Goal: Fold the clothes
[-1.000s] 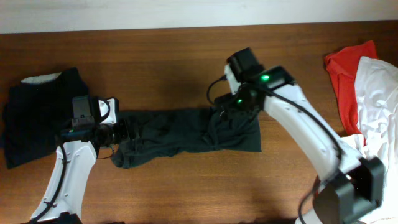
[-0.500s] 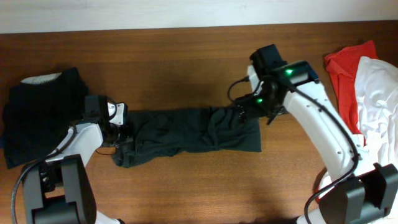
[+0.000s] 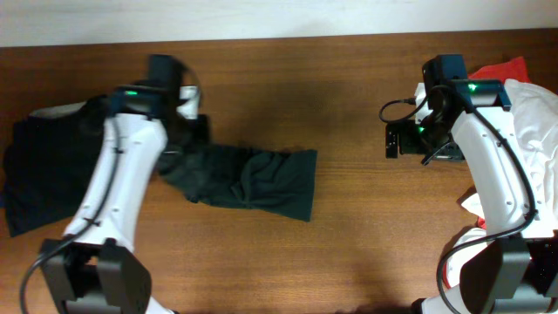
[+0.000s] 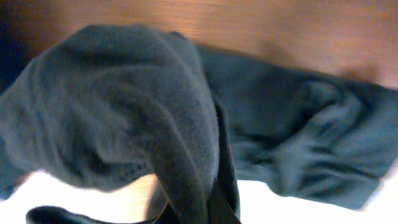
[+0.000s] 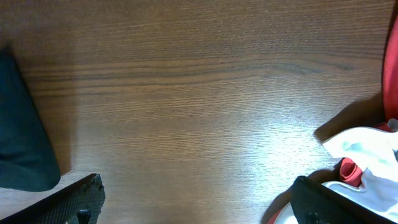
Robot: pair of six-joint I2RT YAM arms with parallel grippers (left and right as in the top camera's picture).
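Observation:
A dark garment of the clothes lies crumpled across the wooden table, left of centre. My left gripper is shut on its left end. In the left wrist view the bunched cloth runs down into the closed jaws at the bottom edge, hiding the fingers. My right gripper hovers open over bare wood at the right, holding nothing. Its two fingers stand wide apart in the right wrist view, with the garment's edge at far left.
A black shirt lies at the far left of the table. Red and white shirts are piled at the right edge, next to the right arm; white cloth shows by the right finger.
My left gripper has shut on the dark garment's left end and pulled it up and toward the table's far edge, dragging the garment left. My right arm has moved right, away from the garment, still open.

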